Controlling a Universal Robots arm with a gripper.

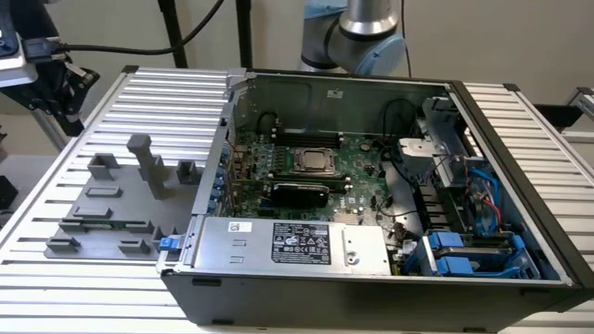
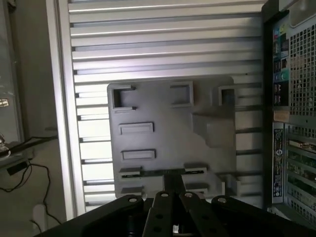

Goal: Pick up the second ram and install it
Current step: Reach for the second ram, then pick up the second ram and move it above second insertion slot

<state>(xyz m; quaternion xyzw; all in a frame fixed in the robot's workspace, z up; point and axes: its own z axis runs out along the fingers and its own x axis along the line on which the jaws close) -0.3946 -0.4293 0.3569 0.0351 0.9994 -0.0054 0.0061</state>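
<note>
The gripper (image 2: 174, 184), fingers (image 2: 171, 187) seemingly pressed together, hangs over the second ram (image 2: 154, 173), lying left-to-right in the grey holder (image 2: 163, 114) left of the computer case (image 2: 296, 98).

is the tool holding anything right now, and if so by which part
Nothing, as far as shows. The tool hangs above the gray tray, and the second ram lies in its holder on that tray, ungripped.

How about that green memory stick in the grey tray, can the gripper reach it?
Probably yes: the second ram lies uncovered in the grey tray, outside the case, and the gripper hangs over it, nothing between.
</note>
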